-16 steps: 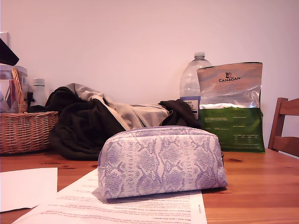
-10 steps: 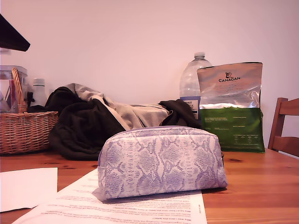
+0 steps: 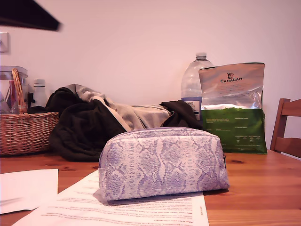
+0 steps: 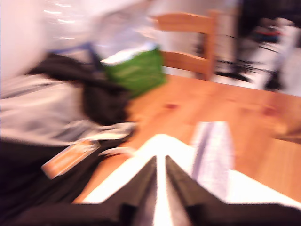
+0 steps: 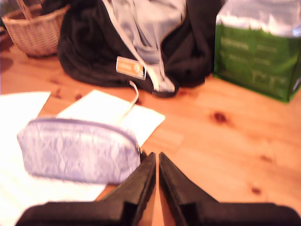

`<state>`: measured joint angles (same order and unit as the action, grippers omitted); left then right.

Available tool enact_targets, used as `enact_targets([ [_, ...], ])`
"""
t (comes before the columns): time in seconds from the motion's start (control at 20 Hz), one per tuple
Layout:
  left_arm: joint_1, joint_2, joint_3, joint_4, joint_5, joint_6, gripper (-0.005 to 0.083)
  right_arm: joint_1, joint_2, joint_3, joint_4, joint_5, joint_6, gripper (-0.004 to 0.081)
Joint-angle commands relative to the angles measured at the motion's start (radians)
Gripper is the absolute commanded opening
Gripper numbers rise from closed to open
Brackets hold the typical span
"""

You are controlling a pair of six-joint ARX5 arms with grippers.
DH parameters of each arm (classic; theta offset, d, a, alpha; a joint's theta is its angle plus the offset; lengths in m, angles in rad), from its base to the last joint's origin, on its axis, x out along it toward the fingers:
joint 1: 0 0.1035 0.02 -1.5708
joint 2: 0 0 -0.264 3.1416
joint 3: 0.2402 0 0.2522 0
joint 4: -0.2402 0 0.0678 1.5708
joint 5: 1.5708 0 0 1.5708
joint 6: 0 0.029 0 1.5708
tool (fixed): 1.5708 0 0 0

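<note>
Overhead, an arm (image 3: pixel 28 14) advances

It has slid further into the exterior view's top left corner. My first tool (image 4: pixel 160 159) and my second tool (image 5: pixel 156 155) are pressed together, empty; the snakeskin pouch (image 3: pixel 163 162) lies on papers (image 3: pixel 141 207) by the surface's near edge.

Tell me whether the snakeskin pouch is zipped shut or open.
Shut. On the pouch, the zip runs closed along the top to its pull; the exterior view shows no gap.
</note>
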<state>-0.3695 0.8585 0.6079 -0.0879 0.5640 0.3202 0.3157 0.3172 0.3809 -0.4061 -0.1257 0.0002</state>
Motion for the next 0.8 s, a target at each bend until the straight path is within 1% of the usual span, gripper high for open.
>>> enact_targets([
  [0.0, -0.041, 0.09, 0.05, 0.03, 0.019, 0.031, 0.0141, 0.005, 0.031, -0.016, 0.032, -0.006, 0.003, 0.0002],
  [0.05, -0.064, 0.143, 0.07, 0.044, 0.025, 0.04, 0.0179, 0.005, 0.045, -0.016, 0.048, -0.006, 0.003, 0.0029],
  [0.1, -0.086, 0.201, 0.093, 0.055, 0.034, 0.05, 0.0222, 0.005, 0.064, -0.016, 0.061, -0.007, 0.003, 0.0074],
  [0.2, -0.124, 0.324, 0.145, 0.073, 0.037, 0.056, 0.031, 0.005, 0.106, -0.016, 0.082, -0.007, 0.003, 0.0197],
  [0.25, -0.136, 0.385, 0.175, 0.072, 0.04, 0.055, 0.0352, 0.005, 0.127, -0.016, 0.09, -0.006, 0.003, 0.0247],
  [0.3, -0.146, 0.441, 0.204, 0.07, 0.042, 0.055, 0.0393, 0.005, 0.147, -0.016, 0.098, -0.006, 0.003, 0.0278],
  [0.35, -0.157, 0.497, 0.24, 0.055, 0.043, 0.055, 0.0416, 0.005, 0.167, -0.016, 0.106, -0.006, 0.003, 0.0287],
  [0.55, -0.208, 0.686, 0.378, -0.016, 0.052, 0.055, 0.0426, 0.005, 0.248, -0.013, 0.161, -0.018, 0.004, 0.0339],
  [0.65, -0.222, 0.757, 0.425, -0.047, 0.058, 0.058, 0.0468, 0.005, 0.282, -0.013, 0.193, -0.022, 0.004, 0.0345],
  [0.75, -0.242, 0.811, 0.451, -0.085, 0.073, 0.074, 0.0469, 0.004, 0.322, -0.013, 0.213, -0.021, 0.004, 0.0383],
])
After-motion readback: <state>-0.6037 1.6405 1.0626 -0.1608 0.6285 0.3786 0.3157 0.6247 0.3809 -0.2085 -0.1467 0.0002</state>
